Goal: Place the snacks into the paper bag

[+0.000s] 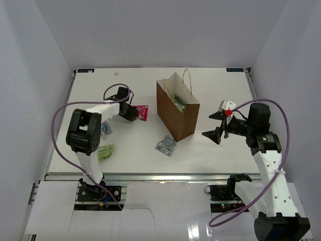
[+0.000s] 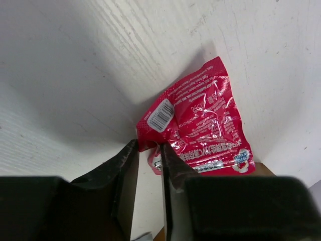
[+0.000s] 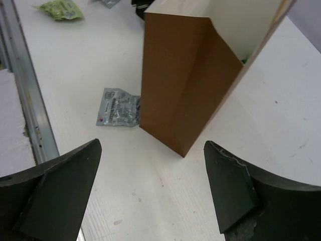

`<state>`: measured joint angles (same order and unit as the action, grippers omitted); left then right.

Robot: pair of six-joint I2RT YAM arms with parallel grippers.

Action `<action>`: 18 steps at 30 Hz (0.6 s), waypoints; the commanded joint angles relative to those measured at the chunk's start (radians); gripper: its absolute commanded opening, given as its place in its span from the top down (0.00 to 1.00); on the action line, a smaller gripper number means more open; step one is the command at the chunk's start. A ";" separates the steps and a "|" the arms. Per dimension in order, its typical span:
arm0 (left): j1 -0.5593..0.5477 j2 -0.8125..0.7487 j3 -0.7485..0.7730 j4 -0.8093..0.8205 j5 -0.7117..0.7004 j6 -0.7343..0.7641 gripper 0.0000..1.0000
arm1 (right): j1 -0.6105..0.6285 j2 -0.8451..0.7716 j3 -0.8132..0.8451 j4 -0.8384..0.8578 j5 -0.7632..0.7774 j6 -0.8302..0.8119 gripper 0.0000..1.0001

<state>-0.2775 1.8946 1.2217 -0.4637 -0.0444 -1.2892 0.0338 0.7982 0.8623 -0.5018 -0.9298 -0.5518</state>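
The brown paper bag (image 1: 176,111) stands upright and open in the middle of the table, with a green packet (image 1: 179,103) inside it. My left gripper (image 1: 131,113) is left of the bag. Its narrow jaws pinch the near corner of a red-pink packet (image 2: 203,123), which sits low at the table surface (image 1: 142,112). A silvery packet (image 1: 166,145) lies just in front of the bag and shows in the right wrist view (image 3: 118,107). My right gripper (image 1: 216,124) is wide open and empty, right of the bag (image 3: 180,85).
A lime green packet (image 1: 105,152) lies near the front left, also in the right wrist view (image 3: 60,9). A silvery blue packet (image 1: 106,128) lies beside the left arm. A metal rail (image 1: 150,176) runs along the table's front edge. White walls enclose the back and sides.
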 commanded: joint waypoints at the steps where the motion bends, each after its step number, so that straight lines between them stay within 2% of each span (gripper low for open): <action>1: 0.020 -0.014 -0.017 0.025 -0.012 0.050 0.68 | 0.000 -0.001 0.050 -0.145 -0.156 -0.163 0.11; 2: 0.021 -0.026 -0.022 0.033 -0.015 0.060 0.71 | -0.002 0.001 0.055 -0.171 -0.174 -0.227 0.12; 3: 0.024 -0.035 -0.028 0.043 -0.017 0.074 0.79 | -0.002 0.002 0.067 -0.194 -0.190 -0.249 0.12; 7: 0.027 -0.092 -0.068 0.108 -0.012 0.186 0.94 | 0.005 0.007 0.098 -0.270 -0.213 -0.342 0.12; 10: 0.027 -0.149 -0.108 0.151 0.008 0.276 1.00 | 0.018 0.016 0.113 -0.334 -0.222 -0.430 0.12; 13: 0.027 -0.227 -0.151 0.198 0.040 0.341 1.00 | 0.043 0.032 0.119 -0.406 -0.221 -0.526 0.12; 18: 0.027 -0.385 -0.280 0.293 0.152 0.467 1.00 | 0.092 0.042 0.118 -0.382 -0.189 -0.531 0.13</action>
<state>-0.2562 1.6245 0.9878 -0.2646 0.0238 -0.9344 0.1043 0.8394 0.9443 -0.8654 -1.1091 -1.0260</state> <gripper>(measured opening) 0.008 0.874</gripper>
